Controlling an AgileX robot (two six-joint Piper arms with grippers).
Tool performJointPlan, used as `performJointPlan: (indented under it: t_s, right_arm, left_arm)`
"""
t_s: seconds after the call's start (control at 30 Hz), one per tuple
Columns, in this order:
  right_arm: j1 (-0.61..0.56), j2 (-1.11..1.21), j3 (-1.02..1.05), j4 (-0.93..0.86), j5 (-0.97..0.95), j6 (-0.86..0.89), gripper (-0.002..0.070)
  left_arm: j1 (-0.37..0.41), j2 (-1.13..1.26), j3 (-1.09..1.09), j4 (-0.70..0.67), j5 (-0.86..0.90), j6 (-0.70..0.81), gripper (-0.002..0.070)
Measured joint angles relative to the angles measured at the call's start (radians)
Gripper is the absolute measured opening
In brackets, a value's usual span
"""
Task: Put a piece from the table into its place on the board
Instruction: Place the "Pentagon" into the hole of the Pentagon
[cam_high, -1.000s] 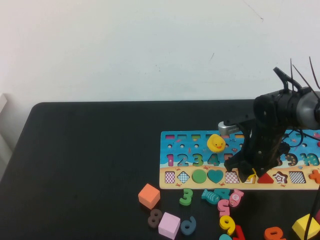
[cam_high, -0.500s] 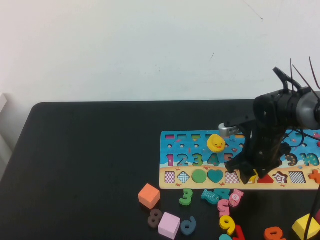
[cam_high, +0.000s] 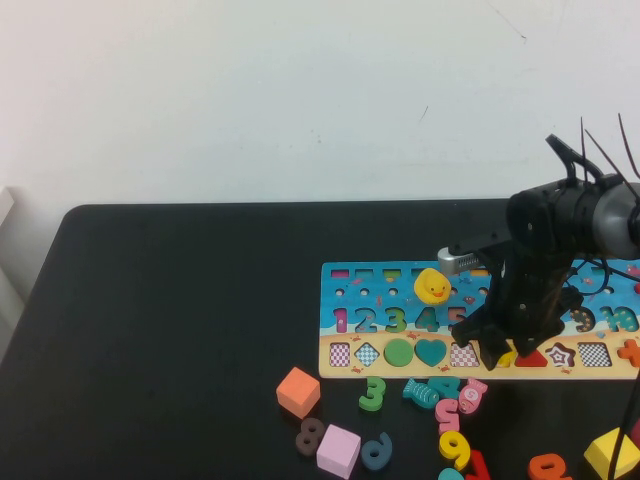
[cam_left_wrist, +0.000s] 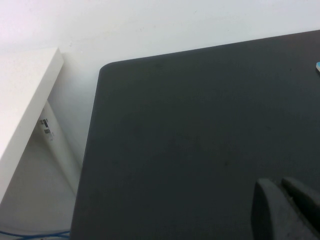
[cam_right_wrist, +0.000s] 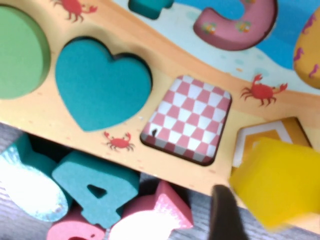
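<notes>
The long blue board (cam_high: 372, 292) lies at the right of the black table (cam_high: 180, 320). My right gripper (cam_high: 500, 356) hangs over the board's beige bottom row and is open around the small yellow piece (cam_high: 507, 354). In the right wrist view the piece (cam_right_wrist: 280, 180) sits tilted over the yellow-and-white pentagon slot (cam_right_wrist: 267, 134), partly covering it, with one dark finger (cam_right_wrist: 225, 215) beside it. The other finger is hidden. My left gripper (cam_left_wrist: 287, 207) shows only in the left wrist view, shut and empty over bare table (cam_left_wrist: 200, 125).
A yellow duck (cam_high: 432, 287) stands on the board. In front of the board lie an orange cube (cam_high: 298, 390), a pink cube (cam_high: 339, 450), a larger yellow cube (cam_high: 612, 452) and several loose numbers, among them a green 3 (cam_high: 373, 393) and a yellow 9 (cam_high: 455, 447).
My right gripper has shifted very slightly over the bottom row with the yellow piece loose between its open fingers. Nothing else has moved.
</notes>
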Motion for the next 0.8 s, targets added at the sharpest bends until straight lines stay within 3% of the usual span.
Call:
performJointPlan:
  t_s: [0.2,0.57,0.67,0.8]
  right_arm:
    - [0.000,0.000,0.000,0.000,0.000,0.000,0.0499]
    - [0.000,0.000,0.000,0.000,-0.009,0.000,0.0498]
    - [0.000,0.000,0.000,0.000,-0.009,-0.004,0.0428]
    - [0.000,0.000,0.000,-0.004,-0.003,-0.032,0.0189]
  left_arm:
    - [0.000,0.000,0.000,0.000,0.000,0.002,-0.0001]
    - [0.000,0.000,0.000,0.000,0.000,0.002,-0.0001]
    - [0.000,0.000,0.000,0.000,0.000,0.002,-0.0001]
    - [0.000,0.000,0.000,0.000,0.000,0.002,-0.0001]
